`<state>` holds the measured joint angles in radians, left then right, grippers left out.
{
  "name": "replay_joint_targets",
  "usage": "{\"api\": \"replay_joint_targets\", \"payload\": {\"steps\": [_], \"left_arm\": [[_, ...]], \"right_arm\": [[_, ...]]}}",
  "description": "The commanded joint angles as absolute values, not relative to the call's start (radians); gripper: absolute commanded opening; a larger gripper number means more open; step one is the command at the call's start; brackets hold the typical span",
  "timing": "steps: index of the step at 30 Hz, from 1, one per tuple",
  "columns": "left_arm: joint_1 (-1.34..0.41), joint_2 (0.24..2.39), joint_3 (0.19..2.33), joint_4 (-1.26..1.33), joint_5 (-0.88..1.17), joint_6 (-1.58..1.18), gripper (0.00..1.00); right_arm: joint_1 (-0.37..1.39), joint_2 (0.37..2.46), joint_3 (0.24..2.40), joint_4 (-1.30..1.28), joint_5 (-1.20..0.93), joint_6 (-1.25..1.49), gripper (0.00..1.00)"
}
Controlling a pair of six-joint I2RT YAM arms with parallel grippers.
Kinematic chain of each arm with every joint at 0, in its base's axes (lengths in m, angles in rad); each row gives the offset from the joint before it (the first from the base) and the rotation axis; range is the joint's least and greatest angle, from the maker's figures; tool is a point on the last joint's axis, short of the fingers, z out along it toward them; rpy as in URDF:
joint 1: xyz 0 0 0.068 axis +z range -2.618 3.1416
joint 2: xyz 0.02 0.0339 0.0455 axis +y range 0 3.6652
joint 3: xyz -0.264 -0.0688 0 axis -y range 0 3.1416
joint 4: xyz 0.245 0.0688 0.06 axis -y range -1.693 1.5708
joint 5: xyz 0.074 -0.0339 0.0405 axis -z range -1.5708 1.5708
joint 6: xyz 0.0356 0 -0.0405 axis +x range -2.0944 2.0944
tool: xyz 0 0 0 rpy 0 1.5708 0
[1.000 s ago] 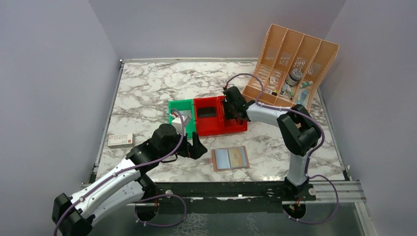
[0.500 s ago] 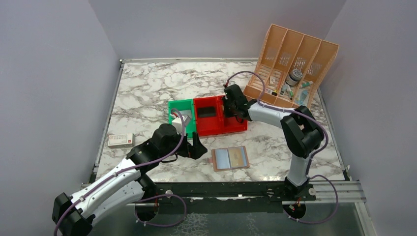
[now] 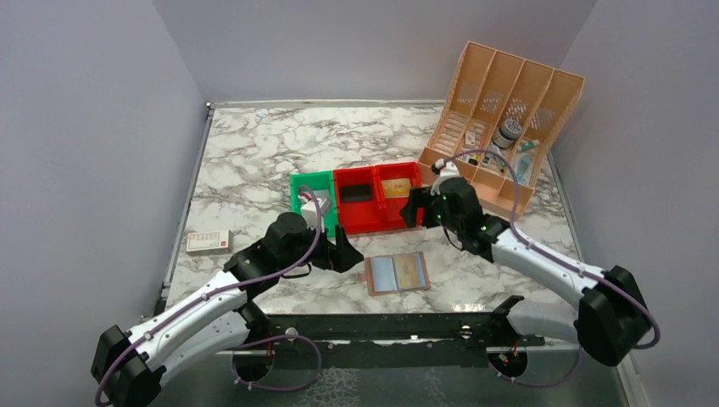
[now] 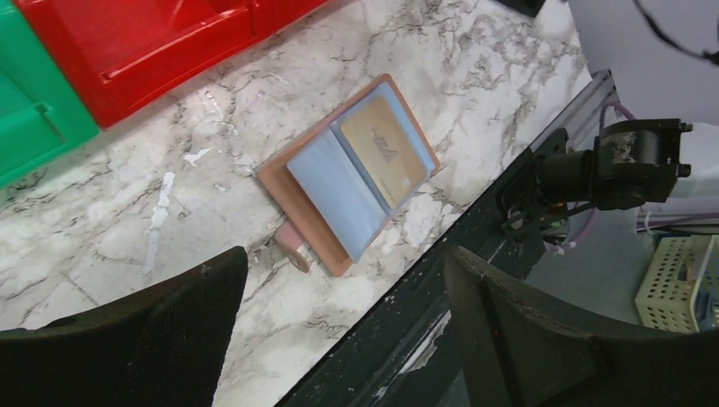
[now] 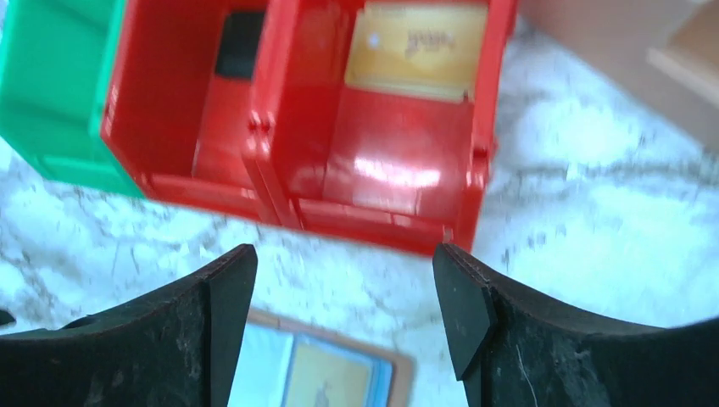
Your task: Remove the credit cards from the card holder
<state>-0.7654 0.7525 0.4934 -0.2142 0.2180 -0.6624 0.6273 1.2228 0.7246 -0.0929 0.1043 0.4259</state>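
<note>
The flat brownish-pink card holder [image 3: 397, 273] lies open on the marble tabletop [image 3: 254, 153] at lower centre of the top view, well apart from both grippers. A gold card [image 4: 383, 148] sits in its right pocket. A yellow-gold plastic card [image 3: 396, 187] lies in the right compartment of the red plastic bin [image 3: 381, 222], and a dark card [image 3: 357, 193] lies in the left. The left gripper [image 3: 343, 254] and right gripper [image 3: 409, 209] both have their jaws apart and empty.

The left gripper [image 3: 342, 252] and right gripper [image 3: 413, 209] angle inward toward each other, fingers [image 5: 212, 322] spread wide, gripping nothing.
</note>
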Motion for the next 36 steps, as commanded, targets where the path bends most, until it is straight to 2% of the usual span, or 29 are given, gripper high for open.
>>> {"api": "replay_joint_targets", "payload": {"steps": [1,4,8,13,18,25,36], "left_arm": [[-0.791,0.814,0.484,-0.1,0.278,-0.711,0.85],[-0.88,0.892,0.502,-0.085,0.209,-0.72,0.79],[-1.029,1.012,0.561,-0.083,0.068,-0.729,0.77],[-1.073,1.156,0.605,-0.071,0.009,-0.742,0.71],[-1.091,1.255,0.65,-0.07,-0.007,-0.726,0.69],[-1.098,1.309,0.655,-0.078,-0.055,-0.721,0.66],[-1.099,1.364,0.625,-0.067,-0.06,-0.731,0.45]], "right_arm": [[0.626,1.081,0.585,-0.09,0.025,0.513,0.77],[0.626,1.013,0.528,-0.141,-0.052,0.552,0.7],[0.627,0.939,0.479,-0.183,-0.157,0.597,0.6],[0.627,0.928,0.42,-0.195,-0.282,0.657,0.52],[0.627,0.96,0.384,-0.179,-0.347,0.652,0.46],[0.627,1.027,0.386,-0.181,-0.343,0.626,0.42],[0.627,1.113,0.393,-0.192,-0.301,0.608,0.38]]}}
